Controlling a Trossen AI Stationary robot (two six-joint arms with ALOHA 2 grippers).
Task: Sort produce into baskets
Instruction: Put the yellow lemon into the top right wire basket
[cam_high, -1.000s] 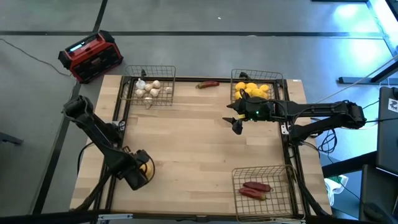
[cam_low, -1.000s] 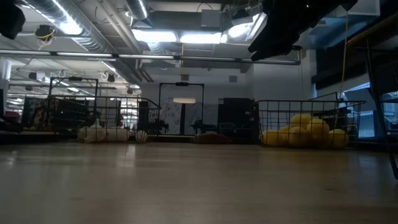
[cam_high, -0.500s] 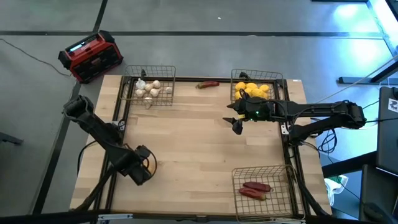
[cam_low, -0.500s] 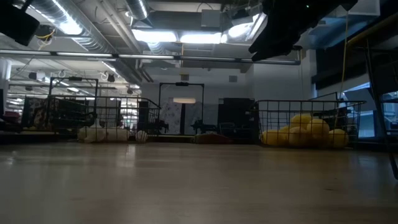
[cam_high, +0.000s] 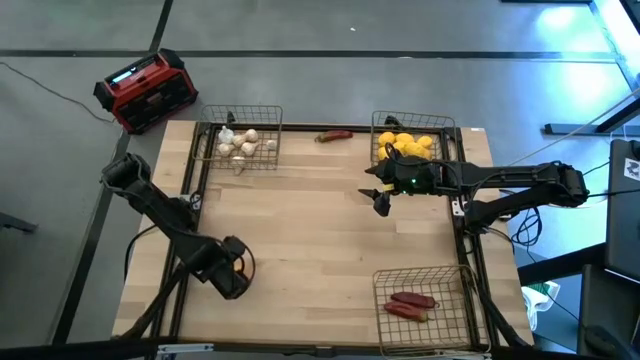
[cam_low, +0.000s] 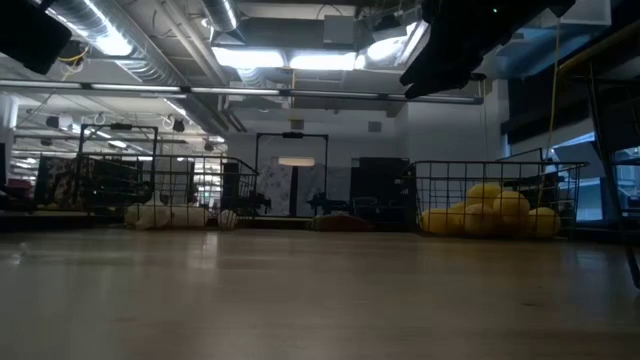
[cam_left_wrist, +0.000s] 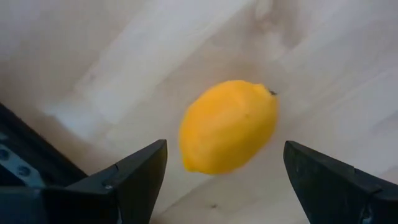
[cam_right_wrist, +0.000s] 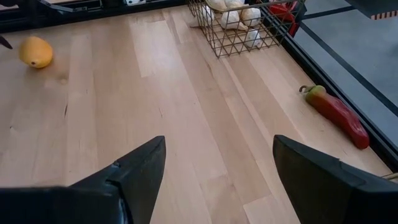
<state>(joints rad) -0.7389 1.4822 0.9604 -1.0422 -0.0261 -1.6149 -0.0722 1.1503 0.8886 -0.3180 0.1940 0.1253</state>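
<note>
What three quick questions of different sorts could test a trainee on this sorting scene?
1. True or false: the left tool is shut on the lemon.
2. Which loose piece lies on the table between the two far baskets? A) red pepper B) garlic bulb C) lemon
3. Fill in: the near basket holds ____ peppers.

Key:
1. False; its jaws stand open either side of the lemon.
2. A, the red pepper.
3. Red; the right tool hovers open, beside the lemon basket.
</note>
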